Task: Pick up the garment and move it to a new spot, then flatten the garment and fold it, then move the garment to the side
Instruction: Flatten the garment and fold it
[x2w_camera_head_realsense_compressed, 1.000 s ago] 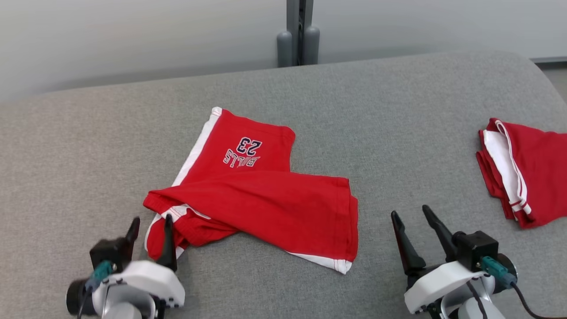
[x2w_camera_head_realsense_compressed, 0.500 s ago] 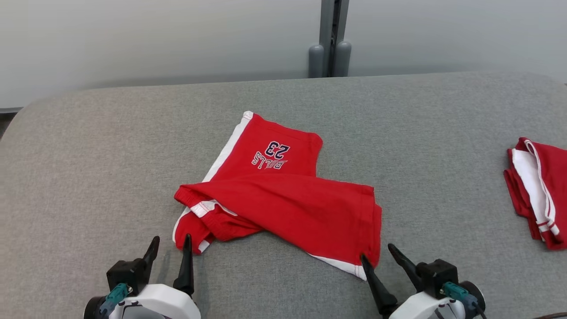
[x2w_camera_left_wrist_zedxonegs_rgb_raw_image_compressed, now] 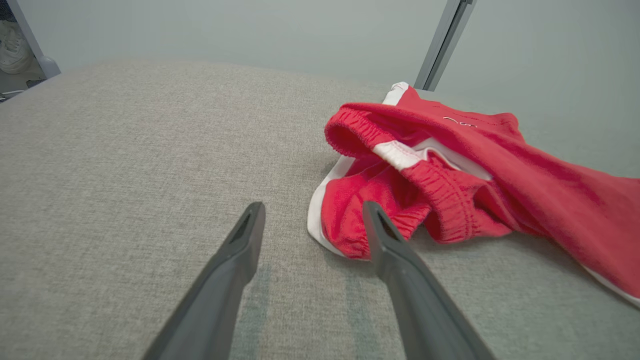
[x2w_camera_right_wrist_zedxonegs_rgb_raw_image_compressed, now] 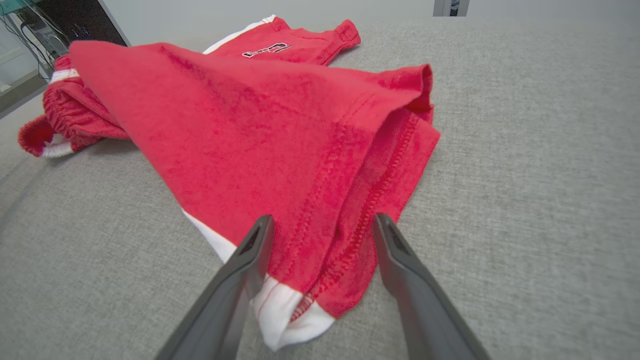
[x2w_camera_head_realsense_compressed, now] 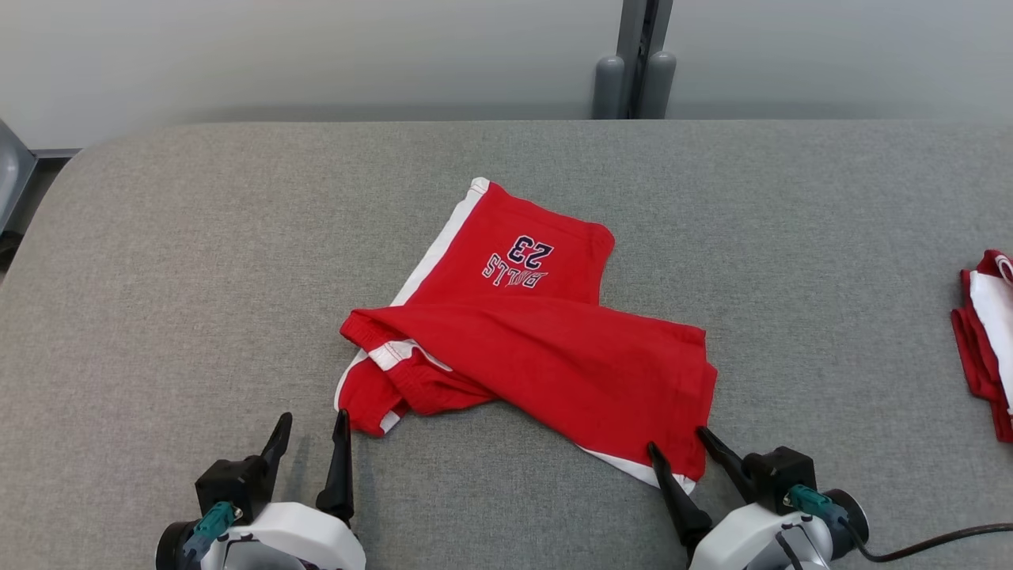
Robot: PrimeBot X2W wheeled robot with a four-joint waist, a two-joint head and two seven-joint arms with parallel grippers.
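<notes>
On grey surface (x2w_camera_head_realsense_compressed: 198,277): right claw (x2w_camera_head_realsense_compressed: 675,438) splayed astride shorts (x2w_camera_head_realsense_compressed: 554,356) corner; left claw (x2w_camera_head_realsense_compressed: 313,414) splayed beside.

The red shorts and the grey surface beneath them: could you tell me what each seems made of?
Red shorts: soft matte knit, probably cotton; fuzzy nap, stitched hems, gathered elastic waistband. Grey surface: matte woven upholstery cloth, judging by its visible weave.

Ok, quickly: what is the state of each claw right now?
Left claw: open, empty, near the red shorts.
Right claw: open, straddling the hem corner, not yet closed.
</notes>
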